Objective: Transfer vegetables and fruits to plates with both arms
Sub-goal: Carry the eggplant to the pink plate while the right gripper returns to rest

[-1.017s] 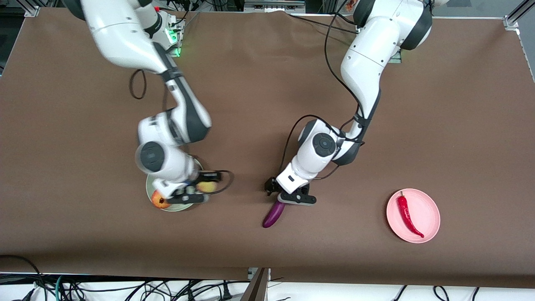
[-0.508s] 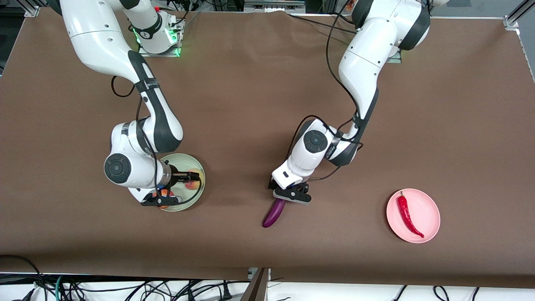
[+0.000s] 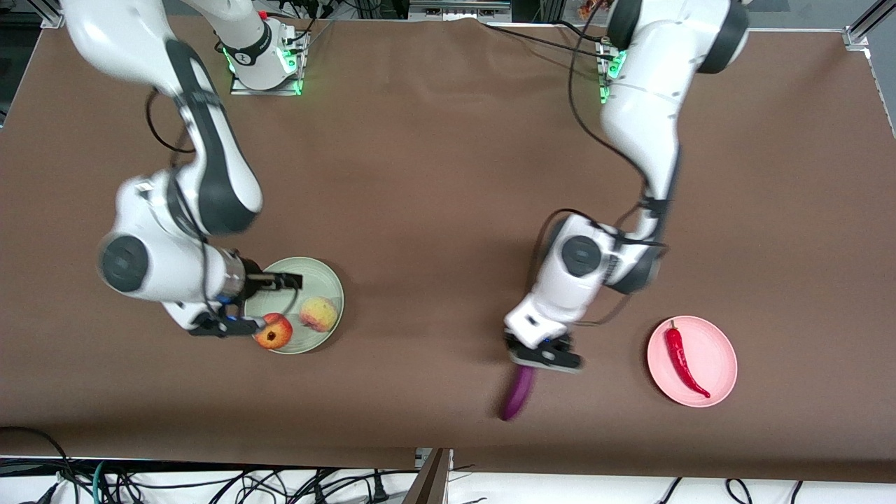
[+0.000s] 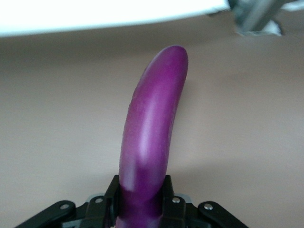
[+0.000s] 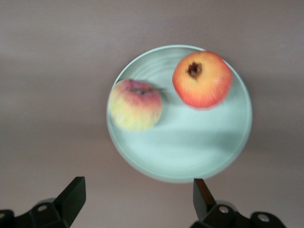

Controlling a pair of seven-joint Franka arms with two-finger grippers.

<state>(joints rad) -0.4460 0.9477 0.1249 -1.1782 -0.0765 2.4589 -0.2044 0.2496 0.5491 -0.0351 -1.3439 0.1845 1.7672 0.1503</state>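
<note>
Left gripper [image 3: 542, 355] clamped on eggplant [image 3: 516, 396] over table; right gripper [image 3: 252, 302] released, empty above green plate [image 3: 329, 280] with pomegranate [image 3: 274, 332], peach [image 3: 318, 313].

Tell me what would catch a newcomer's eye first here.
Likely the purple eggplant, clamped at one end in the left gripper and carried above the table between the two plates. Next, the red pomegranate and peach sitting together on the green plate, with the right gripper open beside it. The red chili lies on the pink plate.
</note>
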